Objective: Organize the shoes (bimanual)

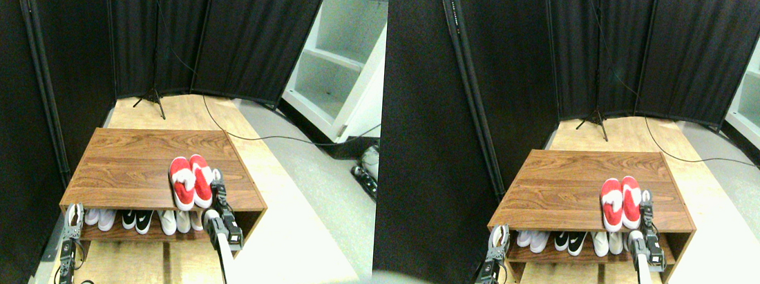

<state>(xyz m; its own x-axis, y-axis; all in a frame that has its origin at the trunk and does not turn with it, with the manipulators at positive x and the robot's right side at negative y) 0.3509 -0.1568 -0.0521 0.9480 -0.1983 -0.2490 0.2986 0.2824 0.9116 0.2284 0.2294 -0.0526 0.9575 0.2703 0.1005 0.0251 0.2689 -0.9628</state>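
**Red shoes sitting on the rack top, right gripper beside them**

The two red shoes (189,181) are lying side by side on the wooden top of the shoe rack (136,162), toward its right front part. They are touching each other along their inner sides, toes pointing toward the camera, white patches showing on their uppers. Both are resting flat on the rack top, with their toes reaching close to its front edge.

The right gripper (217,186) is reaching up over the rack's front edge and is sitting just beside the right shoe, at its outer side. Whether it is touching the shoe cannot be made out, and whether it is released or clenched cannot be told either at this size.

The left gripper (73,219) is hanging low at the rack's front left corner, well apart from the red shoes. Its pale fingers are standing apart with a gap between them, holding nothing.

On the shelf under the top, a row of shoes (140,220) in white and black-and-white is standing with toes outward. Dark curtains (221,28) are closing off the back, and a white cabinet (343,63) is standing at the right.
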